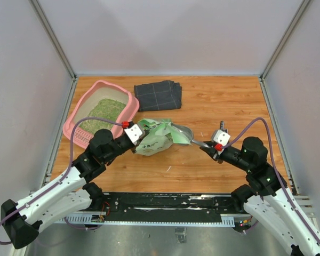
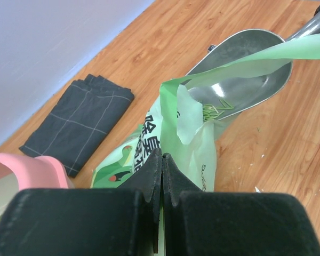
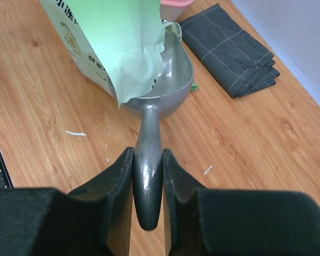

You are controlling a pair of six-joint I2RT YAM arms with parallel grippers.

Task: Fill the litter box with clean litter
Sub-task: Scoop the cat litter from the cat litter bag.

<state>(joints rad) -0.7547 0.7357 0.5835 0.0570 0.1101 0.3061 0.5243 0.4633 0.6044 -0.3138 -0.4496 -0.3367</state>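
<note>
The pink litter box (image 1: pixel 74 126) sits at the back left of the table with a layer of greenish-tan clean litter (image 1: pixel 104 112) inside. A green-and-white litter bag (image 1: pixel 153 141) lies in the middle. My left gripper (image 1: pixel 139 140) is shut on the bag's edge, and green film shows between its fingers (image 2: pixel 149 176). My right gripper (image 3: pixel 148 160) is shut on the handle of a grey metal scoop (image 3: pixel 173 80). The scoop's bowl (image 2: pixel 245 74) is at the bag's torn mouth, under a flap of green film. Only a few grains show in the bowl.
A dark grey folded cloth (image 1: pixel 158 95) lies behind the bag, right of the litter box. Small white flecks (image 3: pixel 74 133) dot the wooden tabletop near the scoop. Grey walls enclose the table on three sides.
</note>
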